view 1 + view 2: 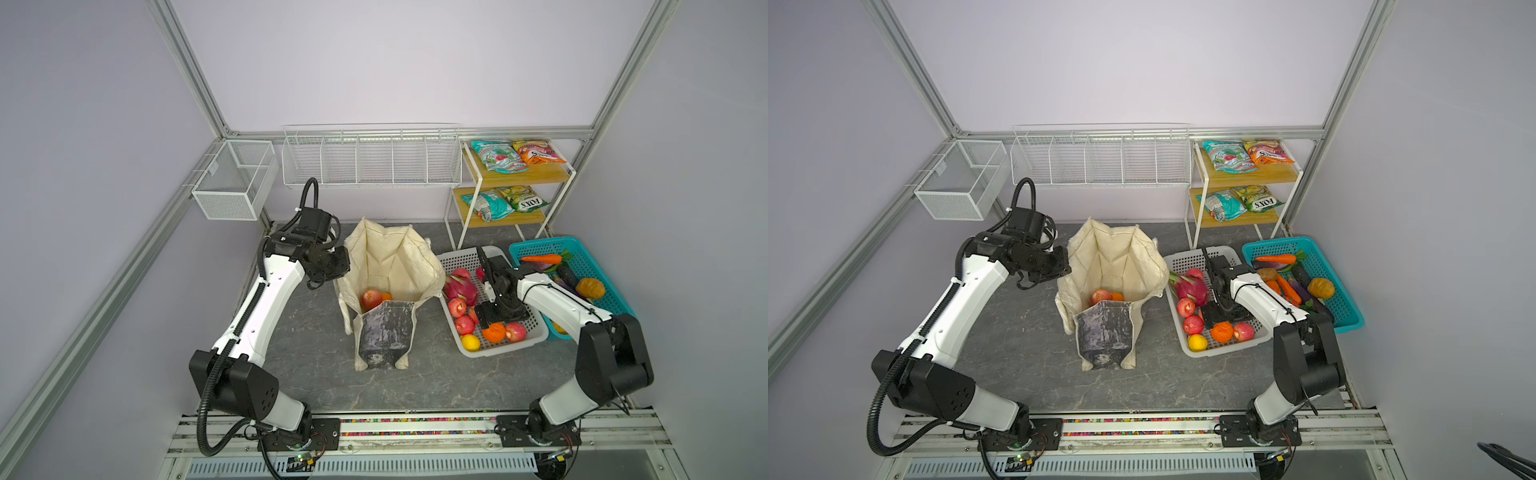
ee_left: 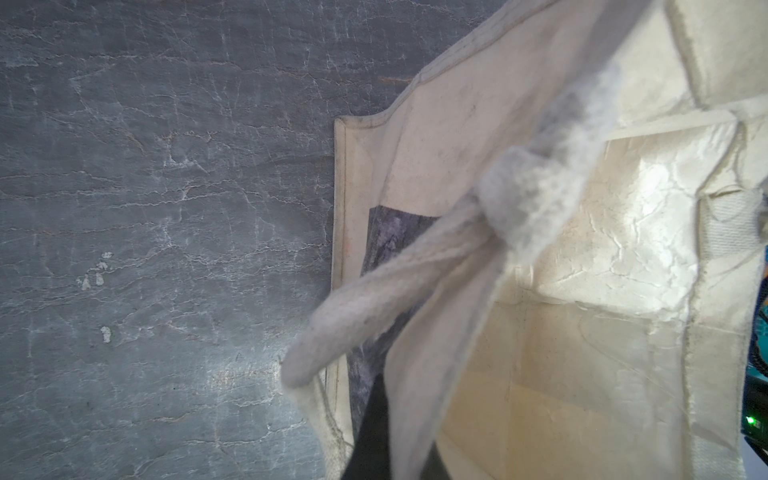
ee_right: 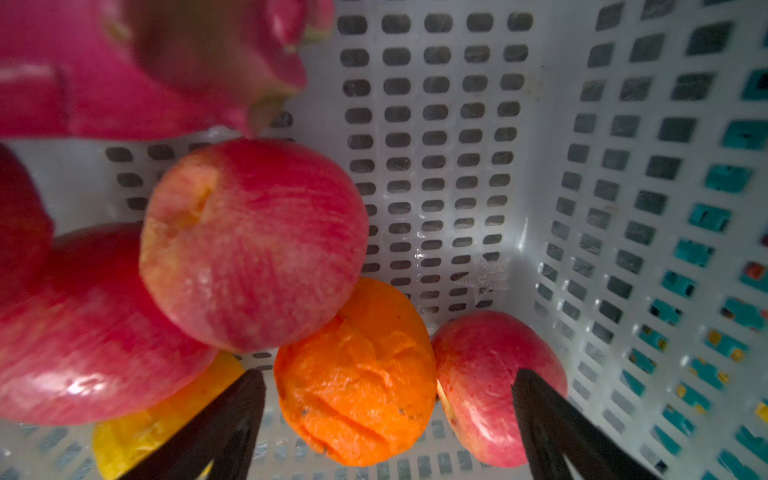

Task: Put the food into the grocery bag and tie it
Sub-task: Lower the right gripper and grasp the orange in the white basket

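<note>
The cream grocery bag stands open mid-table with a red apple and an orange inside. My left gripper is shut on the bag's left rim fabric, and a knotted strap hangs in front of it. My right gripper is open, low inside the white basket. Its fingers straddle an orange and the edge of a red apple, with neither gripped. More apples and a yellow fruit lie beside them.
A pink dragon fruit lies in the white basket. The teal basket on the right holds carrots, an eggplant and a potato. A shelf at the back right carries teal and orange snack packets. White wire baskets hang on the back wall.
</note>
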### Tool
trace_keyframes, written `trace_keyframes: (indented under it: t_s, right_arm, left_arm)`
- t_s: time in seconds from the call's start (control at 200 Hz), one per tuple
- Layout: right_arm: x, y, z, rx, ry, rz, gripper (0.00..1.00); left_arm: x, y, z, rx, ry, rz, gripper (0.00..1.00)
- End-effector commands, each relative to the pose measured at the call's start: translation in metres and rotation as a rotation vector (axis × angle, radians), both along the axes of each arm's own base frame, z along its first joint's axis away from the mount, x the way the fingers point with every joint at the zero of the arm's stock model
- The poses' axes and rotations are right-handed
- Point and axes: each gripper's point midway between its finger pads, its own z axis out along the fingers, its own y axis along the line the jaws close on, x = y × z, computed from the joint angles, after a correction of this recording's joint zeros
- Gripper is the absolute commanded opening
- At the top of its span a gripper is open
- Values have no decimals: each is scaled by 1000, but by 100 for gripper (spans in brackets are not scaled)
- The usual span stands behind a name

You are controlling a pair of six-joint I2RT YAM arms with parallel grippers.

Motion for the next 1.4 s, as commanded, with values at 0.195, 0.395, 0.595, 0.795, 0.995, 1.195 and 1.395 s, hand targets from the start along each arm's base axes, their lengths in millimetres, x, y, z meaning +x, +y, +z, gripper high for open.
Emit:
trace_keyframes:
  t_s: [0.195, 0.395, 0.595, 0.795, 0.995, 1.195, 1.395]
  right_arm:
    - [2, 7, -15, 33, 41, 57, 88]
    - [0, 7, -21, 30, 70, 51, 83]
    - [-2, 5, -25, 19, 91, 49, 81]
    - [-1, 6, -26, 21, 98, 44, 73]
    - [1, 6, -24, 21, 93, 40, 65]
    - [4, 6, -6, 20, 77, 33, 62]
    - [20, 8, 31, 27, -5, 17, 61]
  left_arm:
    - [4, -3, 7, -4, -3, -7, 0]
    - [5, -5, 5, -10, 2, -10, 0]
    - [7, -6, 4, -12, 3, -10, 0]
    - [9, -6, 6, -8, 0, -14, 0]
    - [12, -7, 8, -11, -3, -14, 0]
    - [13, -7, 9, -7, -7, -19, 0]
    - [12, -7, 8, -6, -7, -25, 0]
